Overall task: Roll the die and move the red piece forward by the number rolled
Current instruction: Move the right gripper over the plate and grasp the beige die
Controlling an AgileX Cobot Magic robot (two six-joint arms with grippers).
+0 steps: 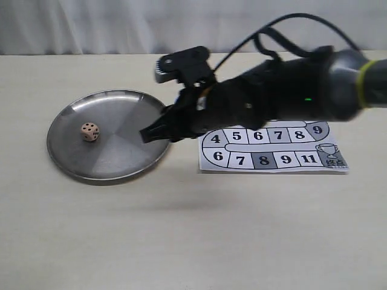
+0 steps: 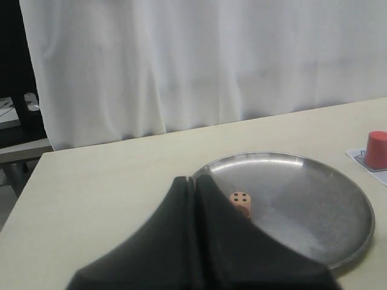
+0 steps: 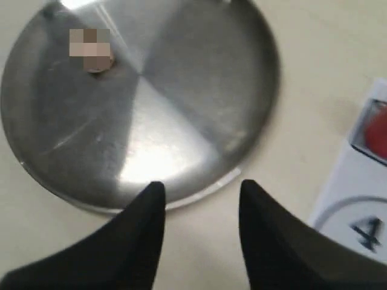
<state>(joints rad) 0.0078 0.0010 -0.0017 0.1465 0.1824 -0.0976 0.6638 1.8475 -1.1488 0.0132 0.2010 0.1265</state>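
Exterior view: the die (image 1: 90,132) lies in the round metal plate (image 1: 121,163) on the desk (image 1: 181,241). The right pincer (image 1: 147,135) hangs over the plate's rim, beside the numbered board (image 1: 272,159).
Left wrist view: the left pincer (image 2: 193,181) is together. The red piece (image 2: 377,149) stands on the board's corner.
Right wrist view: the right pincer is apart and empty.

Bright, even light is seen throughout. A soft shadow is cast on the worktop (image 1: 181,208). Pale glare is spread across the plate (image 3: 157,157) in the right wrist view, where the die (image 3: 91,50) is smeared into blocks. The left claw (image 2: 192,181) is rendered dark and blurred.
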